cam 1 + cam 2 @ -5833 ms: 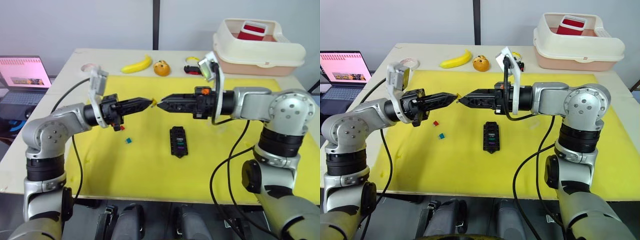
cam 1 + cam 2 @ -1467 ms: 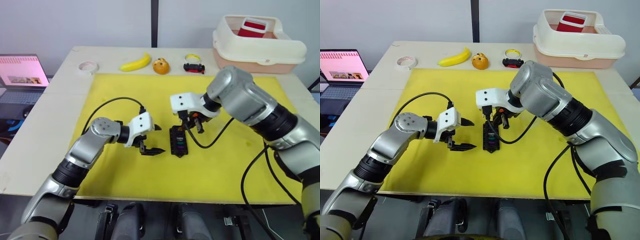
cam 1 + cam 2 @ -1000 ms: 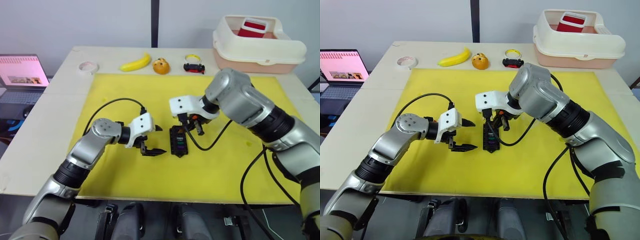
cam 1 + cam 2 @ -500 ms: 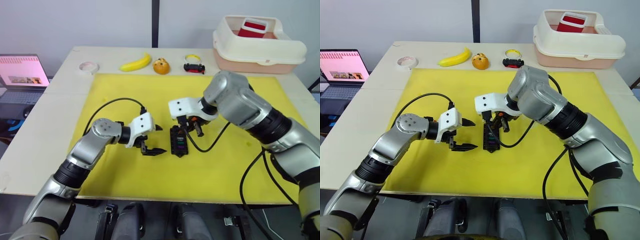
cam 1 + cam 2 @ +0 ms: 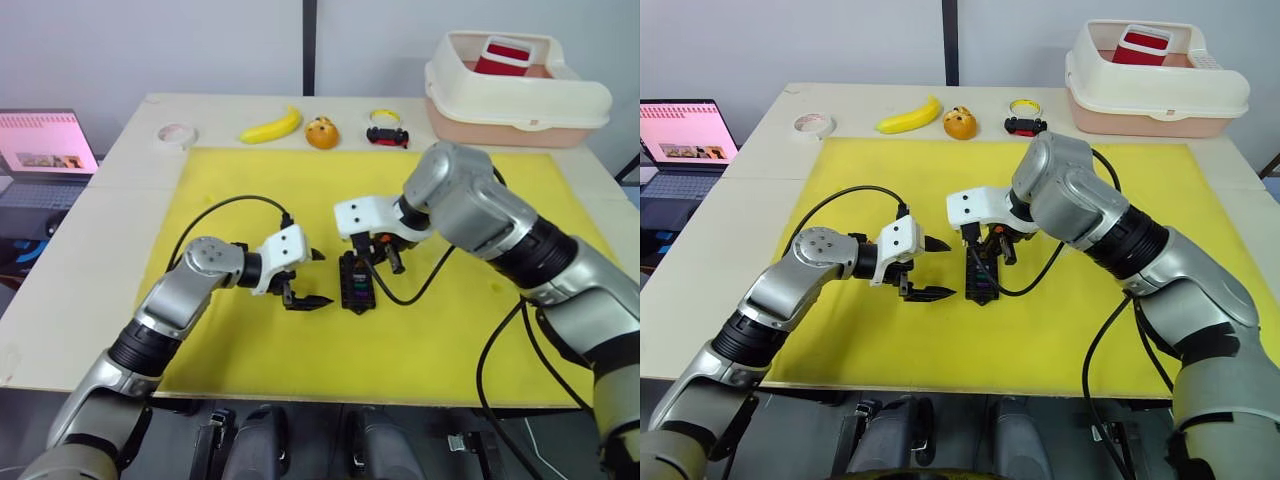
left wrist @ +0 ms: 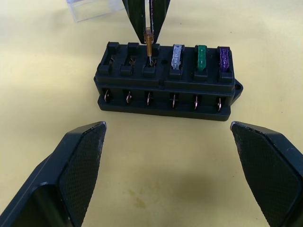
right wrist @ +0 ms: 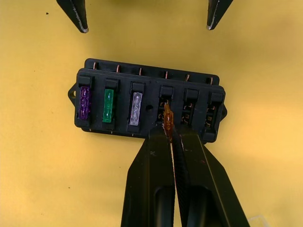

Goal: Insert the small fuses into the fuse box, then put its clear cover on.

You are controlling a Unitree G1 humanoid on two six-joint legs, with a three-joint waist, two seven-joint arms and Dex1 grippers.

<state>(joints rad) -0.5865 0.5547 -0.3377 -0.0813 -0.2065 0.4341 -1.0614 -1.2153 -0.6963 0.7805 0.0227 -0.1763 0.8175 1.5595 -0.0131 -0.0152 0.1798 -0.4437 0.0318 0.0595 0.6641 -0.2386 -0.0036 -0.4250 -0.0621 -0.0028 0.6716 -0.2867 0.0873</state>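
Lowered now from the mid-air meeting with my left claw (image 6: 163, 156), which waits spread beside the fuse box (image 7: 149, 104) on the yellow mat (image 5: 450, 330), my right claw (image 7: 169, 130) pinches the amber fuse (image 7: 167, 117) by its plastic head over the fourth slot, and I judge it light, stiff, slippery, with thin legs that bend easily.

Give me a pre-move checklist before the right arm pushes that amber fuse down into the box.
1. Grip: right gripper shut on the amber fuse. Ok.
2. Alignment: the fuse's prongs sit at the mouth of the fourth slot of the fuse box, beside the grey fuse. Looks ok; how far it is in, cannot tell.
3. Seated fuses: purple, green and grey stand in their slots. Ok.
4. Left gripper: open, jaws apart to the left of the box, touching nothing. Ok.
5. Box flat on the yellow mat, unbraced. Ok, but it may slide.
6. Clear cover: lies on the mat to the right of the box, not in the way. Ok.
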